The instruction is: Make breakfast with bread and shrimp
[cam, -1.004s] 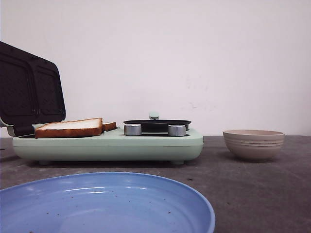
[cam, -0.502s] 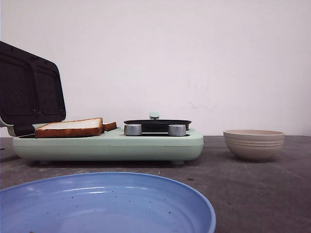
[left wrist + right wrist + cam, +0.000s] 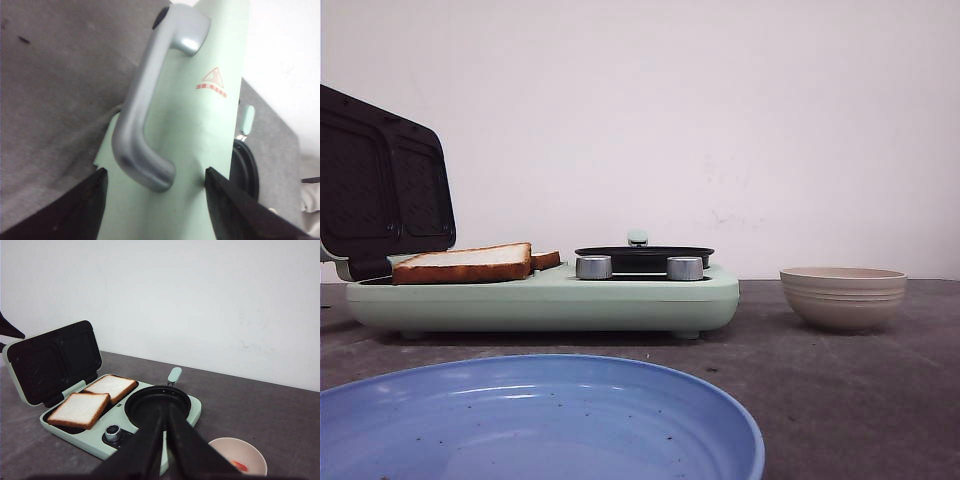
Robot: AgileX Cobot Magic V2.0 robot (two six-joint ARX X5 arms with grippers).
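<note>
Two slices of bread (image 3: 465,262) (image 3: 80,409) lie side by side on the left plate of the mint-green sandwich maker (image 3: 550,300), the other slice (image 3: 111,386) farther back. One orange-red shrimp (image 3: 240,466) shows inside the beige bowl (image 3: 237,455) (image 3: 842,297). My left gripper (image 3: 155,174) is open behind the raised lid (image 3: 200,125), its fingers either side of the grey handle (image 3: 142,125). My right gripper (image 3: 165,409) is shut and empty, held back in front of the sandwich maker. Neither gripper shows in the front view.
The lid (image 3: 380,185) stands open at the left, its dark ribbed inside facing the bread. A blue plate (image 3: 540,420) fills the near foreground. Two silver knobs (image 3: 592,267) sit on the maker's front beside the pan (image 3: 643,256). A white wall is behind.
</note>
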